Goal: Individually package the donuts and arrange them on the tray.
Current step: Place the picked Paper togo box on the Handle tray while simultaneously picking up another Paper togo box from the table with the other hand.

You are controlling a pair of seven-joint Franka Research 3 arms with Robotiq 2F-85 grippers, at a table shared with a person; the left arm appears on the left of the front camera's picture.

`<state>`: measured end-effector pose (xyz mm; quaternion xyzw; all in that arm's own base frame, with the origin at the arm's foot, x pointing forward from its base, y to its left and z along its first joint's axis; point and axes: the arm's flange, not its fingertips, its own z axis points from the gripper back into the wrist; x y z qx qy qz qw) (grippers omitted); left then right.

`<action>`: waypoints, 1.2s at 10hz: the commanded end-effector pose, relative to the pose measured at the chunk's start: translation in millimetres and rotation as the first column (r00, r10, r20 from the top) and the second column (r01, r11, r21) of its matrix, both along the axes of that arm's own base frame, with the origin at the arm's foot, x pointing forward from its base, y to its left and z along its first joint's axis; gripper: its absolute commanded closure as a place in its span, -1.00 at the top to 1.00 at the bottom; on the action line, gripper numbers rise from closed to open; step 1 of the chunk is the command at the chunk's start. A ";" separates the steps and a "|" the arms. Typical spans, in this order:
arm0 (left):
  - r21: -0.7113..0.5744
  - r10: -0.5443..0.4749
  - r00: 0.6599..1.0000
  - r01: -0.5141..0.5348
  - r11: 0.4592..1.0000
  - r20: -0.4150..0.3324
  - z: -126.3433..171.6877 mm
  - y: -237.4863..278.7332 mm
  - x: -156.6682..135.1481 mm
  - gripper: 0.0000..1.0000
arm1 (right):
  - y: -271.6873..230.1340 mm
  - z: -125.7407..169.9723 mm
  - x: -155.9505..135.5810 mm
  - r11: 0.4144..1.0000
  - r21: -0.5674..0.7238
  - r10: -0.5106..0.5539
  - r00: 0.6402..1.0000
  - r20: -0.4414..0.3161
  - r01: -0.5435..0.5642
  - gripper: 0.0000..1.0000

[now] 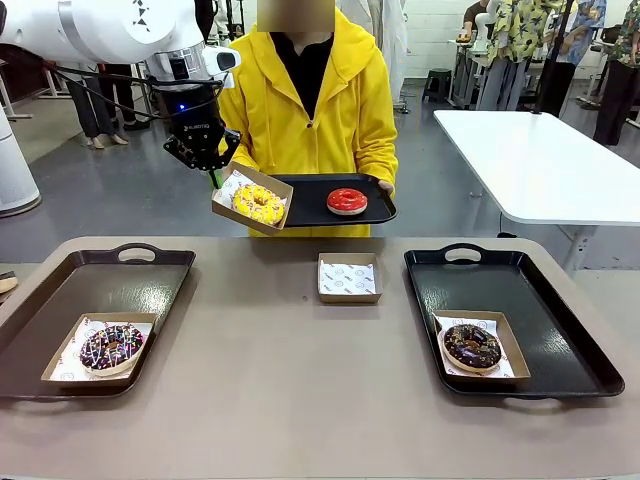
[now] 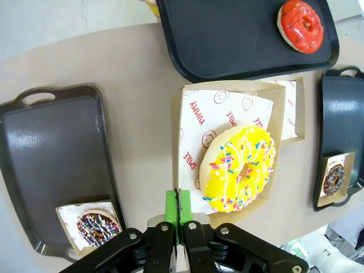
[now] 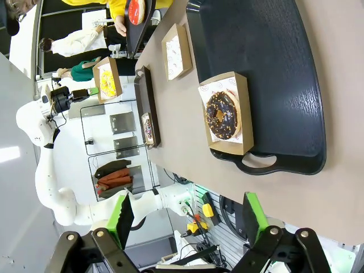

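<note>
My left gripper is shut on the edge of a small cardboard box that carries the yellow-iced donut, held in the air above the table. The person holds a black tray with the red-iced donut on it. The sprinkled chocolate donut sits boxed on the left tray. The dark chocolate donut sits boxed on the right tray. My right gripper is open, off to the side of the right tray.
An empty paper-lined box stands at the table's middle. A white table is behind at the right.
</note>
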<state>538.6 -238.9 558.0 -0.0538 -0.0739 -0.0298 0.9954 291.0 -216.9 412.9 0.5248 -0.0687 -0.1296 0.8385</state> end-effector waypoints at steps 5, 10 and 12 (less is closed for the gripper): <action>-0.005 -0.005 1.000 0.005 1.000 0.001 -1.5 3.4 -1.0 -1.00 | -0.6 -1.3 -0.7 1.000 0.013 0.000 1.000 -0.003 0.000 1.00; 0.115 0.000 1.000 -0.001 0.993 0.009 17.2 75.5 2.3 -0.98 | 71.4 91.6 48.1 0.971 -0.236 -0.018 0.997 0.069 0.033 1.00; 0.110 0.048 0.999 -0.047 0.993 -0.002 15.6 123.9 1.5 -0.98 | 130.4 121.6 75.9 0.947 -0.323 0.015 0.999 0.049 0.002 1.00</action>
